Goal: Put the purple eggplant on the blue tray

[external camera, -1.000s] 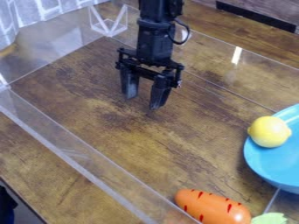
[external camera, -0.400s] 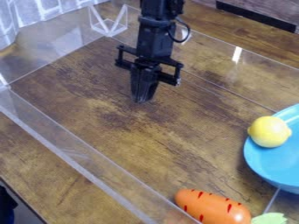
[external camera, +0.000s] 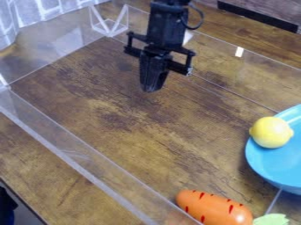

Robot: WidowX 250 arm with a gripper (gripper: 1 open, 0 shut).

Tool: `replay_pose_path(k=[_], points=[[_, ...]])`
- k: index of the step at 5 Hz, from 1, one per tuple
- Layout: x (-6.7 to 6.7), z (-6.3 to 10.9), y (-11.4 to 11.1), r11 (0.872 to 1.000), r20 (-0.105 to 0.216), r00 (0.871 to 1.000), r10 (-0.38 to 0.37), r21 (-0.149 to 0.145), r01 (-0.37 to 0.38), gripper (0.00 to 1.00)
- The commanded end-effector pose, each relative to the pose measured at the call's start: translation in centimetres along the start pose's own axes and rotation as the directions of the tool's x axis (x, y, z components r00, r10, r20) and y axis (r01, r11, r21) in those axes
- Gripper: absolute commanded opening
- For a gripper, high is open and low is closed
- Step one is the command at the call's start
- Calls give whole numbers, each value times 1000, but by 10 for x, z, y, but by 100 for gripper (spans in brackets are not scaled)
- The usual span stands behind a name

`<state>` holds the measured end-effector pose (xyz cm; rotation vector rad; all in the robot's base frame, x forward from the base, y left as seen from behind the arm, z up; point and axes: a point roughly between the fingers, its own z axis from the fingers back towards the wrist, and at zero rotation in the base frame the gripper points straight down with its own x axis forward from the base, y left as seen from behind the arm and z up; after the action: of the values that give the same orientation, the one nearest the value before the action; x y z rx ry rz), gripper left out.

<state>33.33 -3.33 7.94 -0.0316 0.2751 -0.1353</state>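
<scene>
Bench (external camera: pixel 112 110): wood-grained, spanning the view. Black arm (external camera: pixel 166 28): reaches in from the far side, its pincer (external camera: pixel 150 86) pointing down above the bench, fingers pressed together. Purple eggplant: not identified anywhere in view; the dark fingertips are poorly resolved, so it may be hidden at them or out of view. Main risk, in my judgement: if the pincer has closed on nothing, carrying on to the tray would deliver nothing; if there is a grip, a shallow one could slip in transit. Blue tray (external camera: pixel 262 167): cut off by the right edge, shallow rim, one yellow fruit (external camera: pixel 270 132) near its left side. A release too close could knock that fruit. Orange carrot (external camera: pixel 214 208): outside the tray, on the near side.
</scene>
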Motion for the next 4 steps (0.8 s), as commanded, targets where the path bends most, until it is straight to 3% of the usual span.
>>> replay_pose_path(k=[1,3,4], points=[[-3,49,-13,999,123,992,-35,27,32,0],[-16,85,-39,995,158,984,-81,64,72,0],[-18,87,-46,993,161,982,-97,75,86,0]])
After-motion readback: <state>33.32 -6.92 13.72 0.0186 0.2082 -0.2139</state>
